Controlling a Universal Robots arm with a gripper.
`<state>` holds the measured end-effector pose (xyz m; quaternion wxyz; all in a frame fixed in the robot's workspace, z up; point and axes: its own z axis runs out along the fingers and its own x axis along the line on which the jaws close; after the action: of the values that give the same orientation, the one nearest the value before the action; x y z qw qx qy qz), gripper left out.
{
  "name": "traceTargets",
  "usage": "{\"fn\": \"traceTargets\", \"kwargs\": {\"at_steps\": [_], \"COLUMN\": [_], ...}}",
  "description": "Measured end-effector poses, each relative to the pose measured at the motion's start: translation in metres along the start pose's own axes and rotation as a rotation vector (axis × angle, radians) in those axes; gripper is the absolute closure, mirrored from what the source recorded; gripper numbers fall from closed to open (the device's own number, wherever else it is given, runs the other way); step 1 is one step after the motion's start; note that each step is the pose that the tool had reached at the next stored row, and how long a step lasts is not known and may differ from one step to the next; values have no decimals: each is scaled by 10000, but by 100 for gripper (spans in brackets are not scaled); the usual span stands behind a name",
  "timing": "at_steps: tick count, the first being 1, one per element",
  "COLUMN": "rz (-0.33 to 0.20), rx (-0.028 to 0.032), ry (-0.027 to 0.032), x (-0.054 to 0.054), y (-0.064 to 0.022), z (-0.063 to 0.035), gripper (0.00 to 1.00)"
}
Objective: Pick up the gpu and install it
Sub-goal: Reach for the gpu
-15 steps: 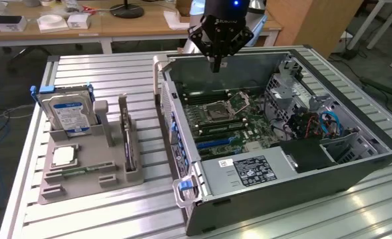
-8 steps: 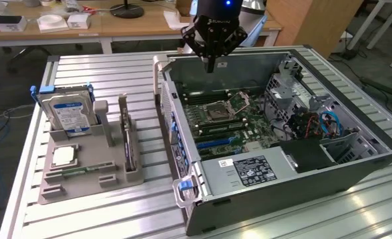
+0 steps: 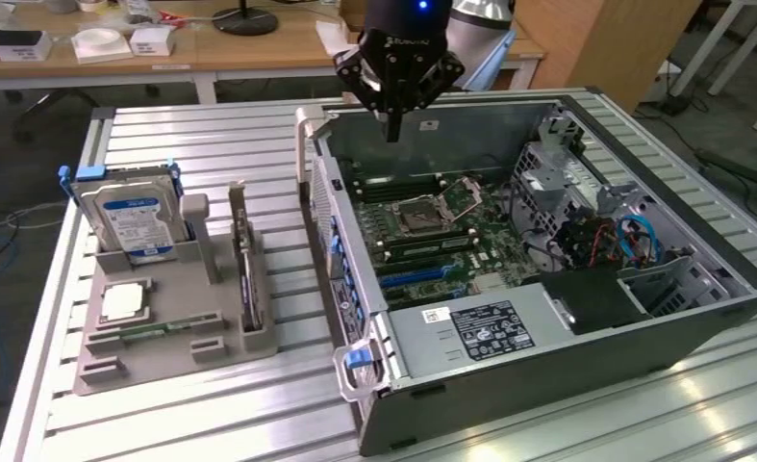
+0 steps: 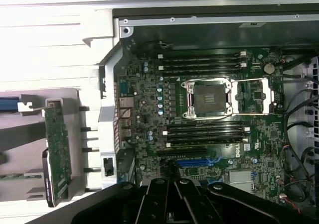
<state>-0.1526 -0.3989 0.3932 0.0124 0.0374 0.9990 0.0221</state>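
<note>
Grey holder (image 3: 160, 351) is sitting beside the open computer case (image 3: 545, 375), carrying the gpu (image 3: 247, 274) upright in the slot nearest the case. The tool (image 3: 391, 135) is hovering over the case's interior, fingers pinched together, empty.

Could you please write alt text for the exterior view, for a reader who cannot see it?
A robot arm's gripper hangs above the far edge of an open computer case. To the exterior view's left, the gpu stands on edge in a grey holder, beside a hard drive, on a slatted metal table.
</note>
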Motion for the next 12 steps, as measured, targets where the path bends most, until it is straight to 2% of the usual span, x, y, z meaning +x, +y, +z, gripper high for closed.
{"fn": "traceTargets", "kwargs": {"at_steps": [12], "rz": [0], "rx": [0], "ry": [0], "x": [213], "y": [-16], "z": [-3], "gripper": [90]}}
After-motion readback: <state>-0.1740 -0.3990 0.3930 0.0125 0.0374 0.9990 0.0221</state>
